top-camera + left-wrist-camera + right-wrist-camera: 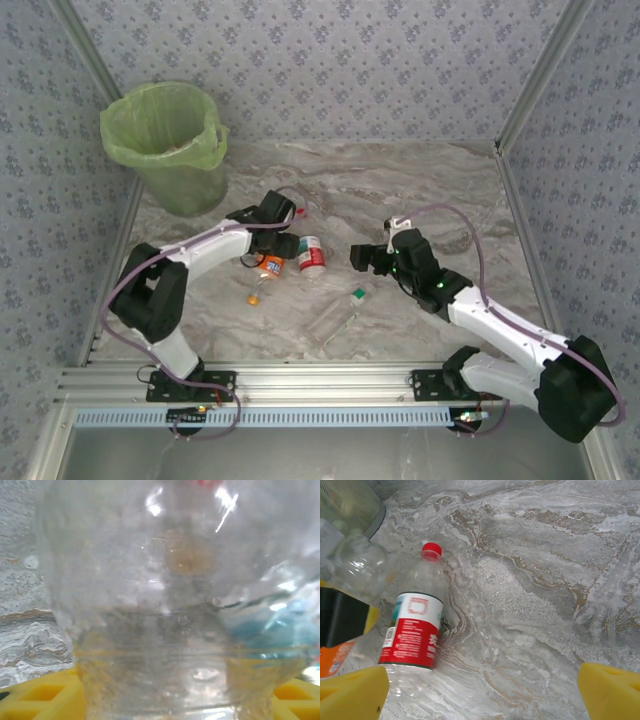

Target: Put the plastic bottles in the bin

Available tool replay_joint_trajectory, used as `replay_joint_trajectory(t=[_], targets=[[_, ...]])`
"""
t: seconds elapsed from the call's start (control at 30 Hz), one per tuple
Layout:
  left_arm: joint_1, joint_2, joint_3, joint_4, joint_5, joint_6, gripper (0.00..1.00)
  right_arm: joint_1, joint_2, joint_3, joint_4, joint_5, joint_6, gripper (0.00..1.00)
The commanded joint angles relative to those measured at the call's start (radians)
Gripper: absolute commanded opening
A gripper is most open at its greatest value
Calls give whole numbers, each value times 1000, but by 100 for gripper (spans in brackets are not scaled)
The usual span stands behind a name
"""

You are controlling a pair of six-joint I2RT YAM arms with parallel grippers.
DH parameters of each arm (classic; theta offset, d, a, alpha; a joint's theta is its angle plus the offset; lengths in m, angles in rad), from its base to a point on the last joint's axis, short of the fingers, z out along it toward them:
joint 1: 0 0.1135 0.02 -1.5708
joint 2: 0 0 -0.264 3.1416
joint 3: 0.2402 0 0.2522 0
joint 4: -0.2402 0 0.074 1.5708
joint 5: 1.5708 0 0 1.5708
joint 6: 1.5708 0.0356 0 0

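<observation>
My left gripper [278, 232] is shut on a clear plastic bottle [165, 605], whose body sits between the yellow fingers [35, 700]. The same bottle [355, 565] shows in the right wrist view. Beside it on the table lies a red-labelled bottle [311, 256] with a red cap [431, 550]. A clear bottle with a green cap [338, 317] lies nearer the arms. My right gripper [372, 258] is open over bare table [480, 700], just right of the red-labelled bottle [412, 630]. The light-green bin [165, 140] stands at the back left.
The marble table is walled by patterned panels on three sides. An aluminium rail [320, 380] runs along the near edge. Open table lies behind and to the right of the right gripper. The bin's side [345, 500] shows beyond the held bottle.
</observation>
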Motion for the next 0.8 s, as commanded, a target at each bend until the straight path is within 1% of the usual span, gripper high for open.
replay_joint_trajectory(t=[0.0, 0.1, 0.37, 0.57, 0.77], targets=[[2, -70, -13, 27, 4, 18, 14, 14, 15, 43, 9, -5, -4, 99], [4, -124, -21, 44, 4, 15, 0, 23, 27, 56, 12, -3, -9, 99], [6, -267, -24, 105, 25, 3, 0, 54, 71, 96, 25, -5, -39, 99], [18, -353, -34, 216, 44, -13, 0, 83, 115, 128, 50, -8, -64, 99], [68, -387, -15, 299, 32, -74, 0, 110, 161, 166, 93, -19, -69, 99]])
